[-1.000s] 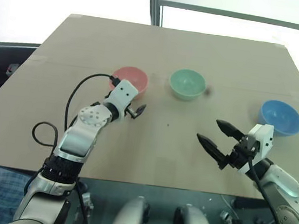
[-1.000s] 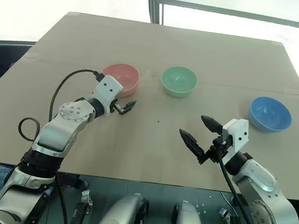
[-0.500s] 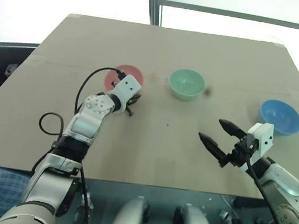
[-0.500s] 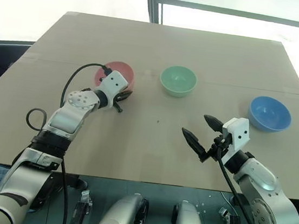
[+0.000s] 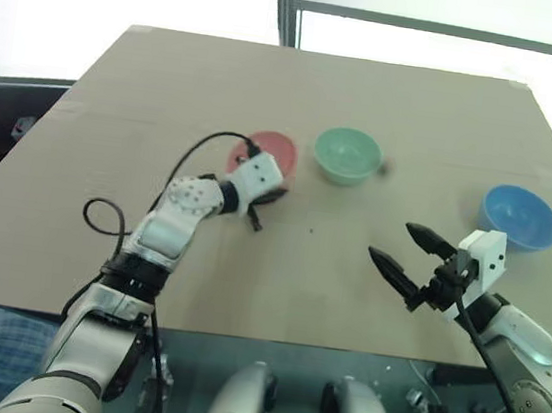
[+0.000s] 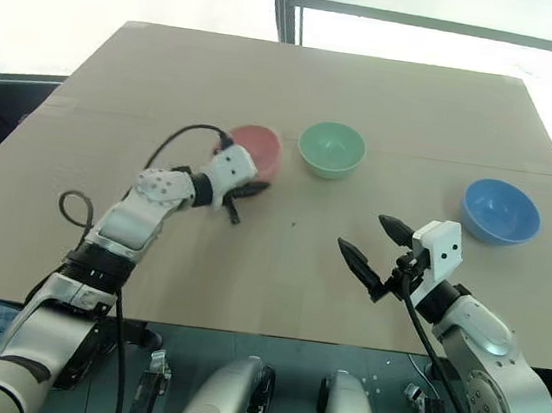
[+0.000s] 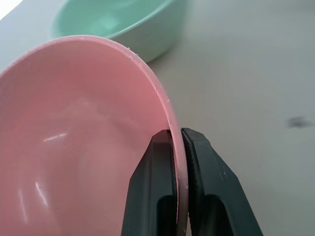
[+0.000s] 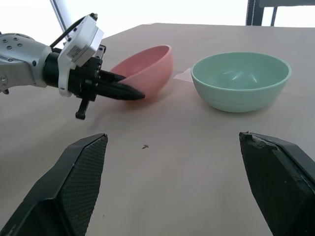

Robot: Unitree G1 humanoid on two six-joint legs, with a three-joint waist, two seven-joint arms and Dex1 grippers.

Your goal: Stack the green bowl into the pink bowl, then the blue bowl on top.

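Note:
My left gripper (image 5: 278, 191) is shut on the near rim of the pink bowl (image 5: 273, 150), one finger inside and one outside, as the left wrist view shows at the rim (image 7: 162, 105). The pink bowl is tipped up on the table, just left of the green bowl (image 5: 347, 155), with a small gap between them. The green bowl (image 8: 240, 78) sits upright and empty. At the right of the table, the blue bowl (image 5: 520, 216) stands alone. My right gripper (image 5: 391, 239) hovers open and empty in front of the bowls, left of the blue one.
The bowls stand on a brown tabletop (image 5: 297, 280) whose front edge runs just under my arms. A black cable (image 5: 103, 221) loops off my left forearm. A dark window post (image 5: 287, 6) rises beyond the far edge.
My left gripper shut on the pink bowl's rim and carried it to the right, close to the green bowl, tipping it. The right arm, green bowl and blue bowl stayed put.

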